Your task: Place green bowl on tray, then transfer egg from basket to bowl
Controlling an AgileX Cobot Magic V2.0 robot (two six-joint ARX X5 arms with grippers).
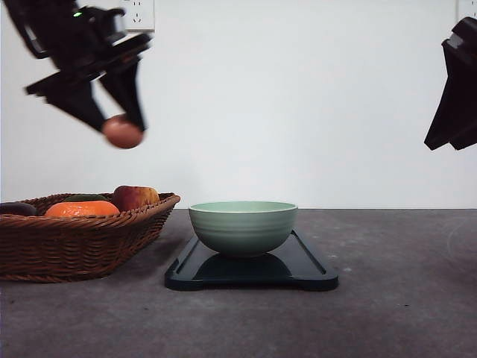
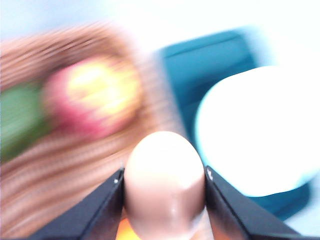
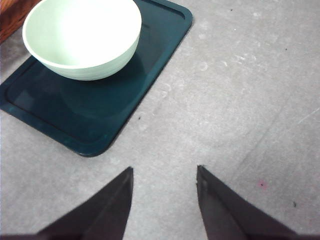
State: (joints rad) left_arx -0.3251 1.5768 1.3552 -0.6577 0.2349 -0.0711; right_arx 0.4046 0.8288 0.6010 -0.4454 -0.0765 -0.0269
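The green bowl (image 1: 243, 226) stands upright on the dark tray (image 1: 305, 272) at the table's middle; it looks empty in the right wrist view (image 3: 82, 37). My left gripper (image 1: 119, 128) hangs high above the basket (image 1: 82, 239), shut on the brownish-pink egg (image 1: 122, 133). In the blurred left wrist view the egg (image 2: 164, 182) sits clamped between both fingers (image 2: 100, 207), with the basket (image 2: 65, 170), tray (image 2: 210, 65) and bowl (image 2: 260, 130) below. My right gripper (image 3: 165, 172) stands open and empty over bare table to the right of the tray (image 3: 75, 120), raised high at the right (image 1: 453, 104).
The basket also holds an orange fruit (image 1: 82, 209), a red-yellow apple (image 1: 136, 197), a green item (image 1: 83, 198) and a dark one (image 1: 16, 209). Grey tabletop (image 1: 402, 298) lies open to the right of the tray and in front. A white wall stands behind.
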